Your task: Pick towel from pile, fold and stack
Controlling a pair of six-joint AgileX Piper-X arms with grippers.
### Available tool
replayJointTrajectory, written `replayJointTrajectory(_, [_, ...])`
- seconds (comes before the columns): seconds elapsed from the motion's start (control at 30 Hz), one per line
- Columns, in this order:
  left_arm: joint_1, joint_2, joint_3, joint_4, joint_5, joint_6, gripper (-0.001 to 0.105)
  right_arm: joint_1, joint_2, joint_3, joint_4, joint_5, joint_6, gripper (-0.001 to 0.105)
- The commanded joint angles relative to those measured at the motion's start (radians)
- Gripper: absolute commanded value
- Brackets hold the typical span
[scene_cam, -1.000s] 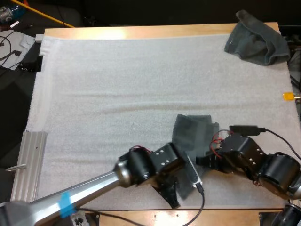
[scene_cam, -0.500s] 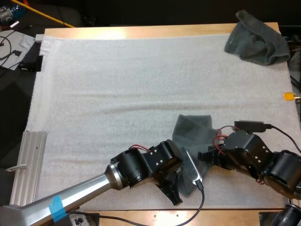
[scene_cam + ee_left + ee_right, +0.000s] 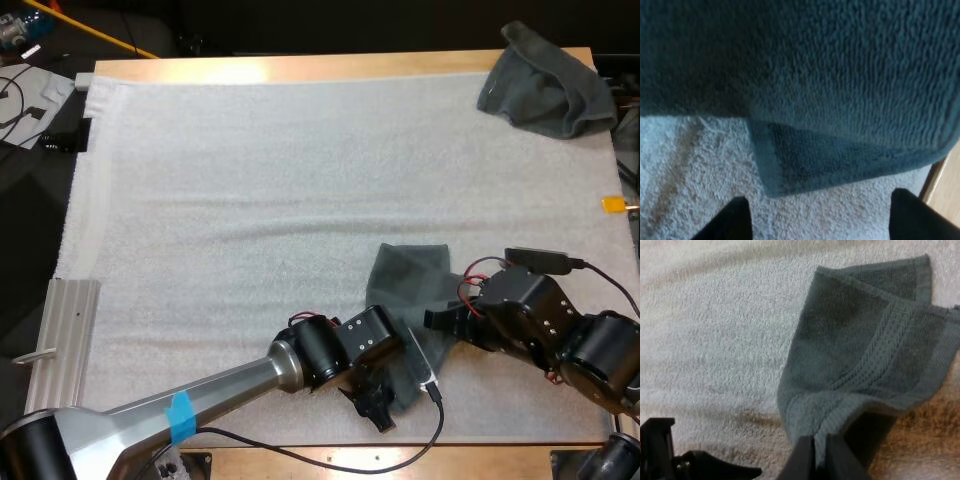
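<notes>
Low on the mat (image 3: pixel 250 180), the right gripper (image 3: pixel 821 454) pinches the grey-green towel (image 3: pixel 405 285) by its hem between its fingers (image 3: pixel 801 462) — clearest in its wrist view. The left gripper (image 3: pixel 820 222), fingers (image 3: pixel 737 220) spread, hovers at the towel's doubled corner (desk (image 3: pixel 947 190) edge alongside) — further to the right than a second ago. A crumpled towel (image 3: pixel 545 80) lies at the far right corner.

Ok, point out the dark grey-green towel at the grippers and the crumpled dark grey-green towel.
Dark grey-green towel at the grippers (image 3: pixel 405 280): high view, far part.
Crumpled dark grey-green towel (image 3: pixel 545 85): high view, middle.
</notes>
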State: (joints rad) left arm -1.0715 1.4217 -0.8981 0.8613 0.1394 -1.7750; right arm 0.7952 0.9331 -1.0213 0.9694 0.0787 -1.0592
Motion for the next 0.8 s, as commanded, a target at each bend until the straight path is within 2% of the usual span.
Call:
replayJointTrajectory(0.0, [-0.002,0.022,-0.003,-0.013,0.001,-0.001,0.055,0.006,-0.005,-0.005,0.012,0.008,-0.006,0.0])
replayJointTrajectory(0.43, [-0.003,0.202,-0.004,-0.052,-0.006,-0.012,0.053,0.005,-0.002,-0.005,0.022,0.016,-0.006,0.001])
replayJointTrajectory(0.57, [-0.001,0.229,-0.004,-0.063,0.011,-0.017,0.048,0.006,-0.002,-0.005,0.022,0.021,-0.005,0.001])
replayJointTrajectory(0.77, [-0.002,0.243,-0.003,-0.064,0.03,-0.021,0.035,0.004,-0.006,-0.004,0.026,0.022,-0.005,0.0])
